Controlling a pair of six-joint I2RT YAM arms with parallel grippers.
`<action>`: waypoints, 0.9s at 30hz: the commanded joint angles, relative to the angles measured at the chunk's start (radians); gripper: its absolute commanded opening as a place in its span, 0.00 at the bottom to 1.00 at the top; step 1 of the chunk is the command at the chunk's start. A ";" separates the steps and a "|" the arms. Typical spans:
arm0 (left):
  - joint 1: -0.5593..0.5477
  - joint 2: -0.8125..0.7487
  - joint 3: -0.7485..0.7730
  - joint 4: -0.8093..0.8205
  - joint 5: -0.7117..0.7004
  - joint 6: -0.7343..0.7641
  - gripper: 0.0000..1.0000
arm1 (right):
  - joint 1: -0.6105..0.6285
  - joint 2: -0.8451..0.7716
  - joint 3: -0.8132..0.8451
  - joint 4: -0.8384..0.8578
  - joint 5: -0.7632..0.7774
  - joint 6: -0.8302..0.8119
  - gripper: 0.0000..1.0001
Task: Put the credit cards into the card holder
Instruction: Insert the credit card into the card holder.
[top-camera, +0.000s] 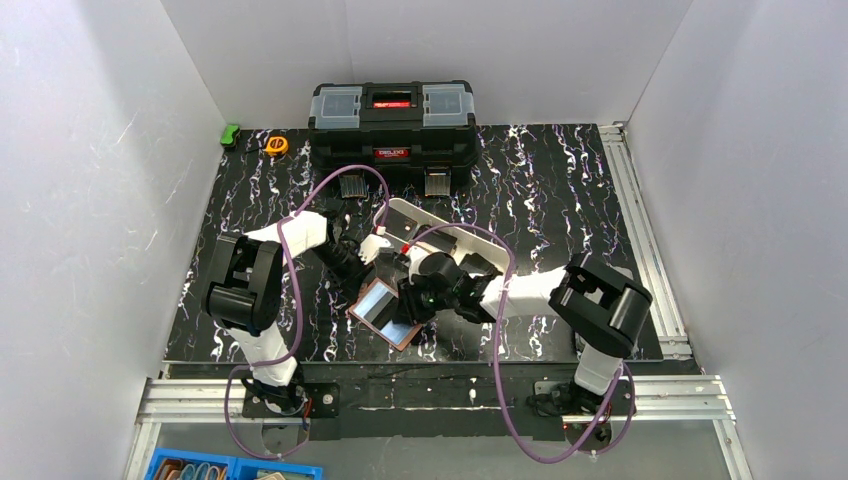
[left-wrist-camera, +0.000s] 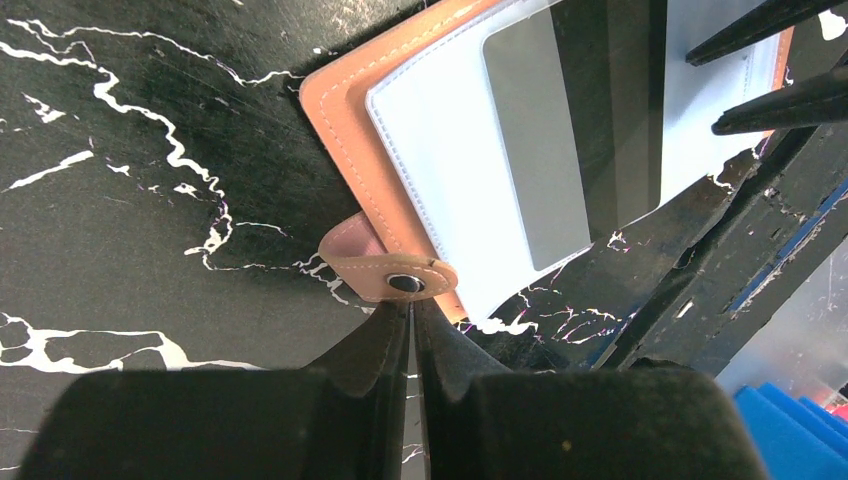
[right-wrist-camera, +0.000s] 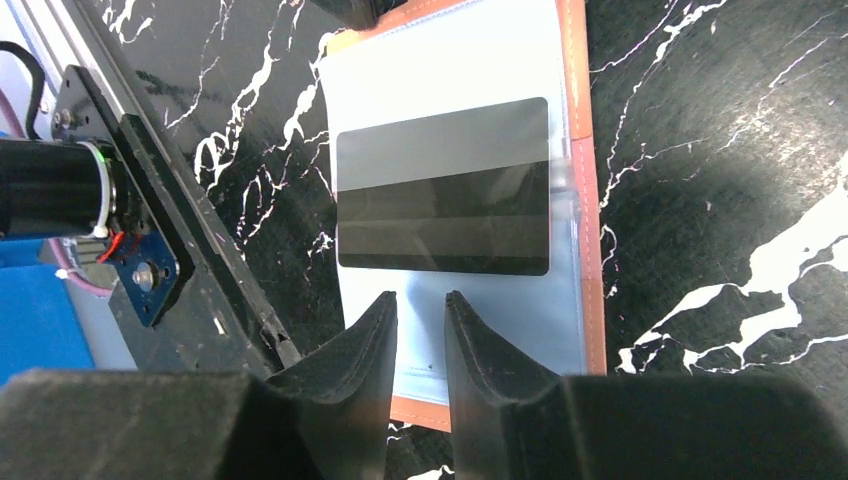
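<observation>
The card holder (top-camera: 398, 338) lies open on the black marbled table between the arms, with tan leather edges (right-wrist-camera: 590, 250) and a pale blue lining. One credit card (right-wrist-camera: 443, 185), grey with a dark stripe, lies flat on that lining; whether it sits under the clear sleeve I cannot tell. My left gripper (left-wrist-camera: 410, 305) is shut, its tips against the edge of the snap tab (left-wrist-camera: 390, 278), with nothing pinched between them. My right gripper (right-wrist-camera: 420, 300) hovers over the lining just short of the card, jaws a narrow gap apart and holding nothing. More dark, card-like pieces lie in the white tray behind the grippers.
A black toolbox (top-camera: 392, 122) stands at the back. A long white oval tray (top-camera: 455, 235) lies behind the grippers. An orange tape measure (top-camera: 277, 145) and a green object (top-camera: 230, 134) sit at the back left. A blue bin (top-camera: 230, 468) is below the front rail.
</observation>
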 joint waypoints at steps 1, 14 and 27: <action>-0.001 0.001 0.008 -0.035 0.003 0.004 0.05 | 0.011 0.014 0.034 0.010 0.021 -0.036 0.30; -0.002 0.001 0.004 -0.033 0.016 0.004 0.05 | 0.013 0.067 0.099 0.017 0.055 -0.045 0.27; -0.001 0.000 0.002 -0.032 0.020 0.008 0.05 | 0.013 0.124 0.159 0.016 0.041 -0.055 0.25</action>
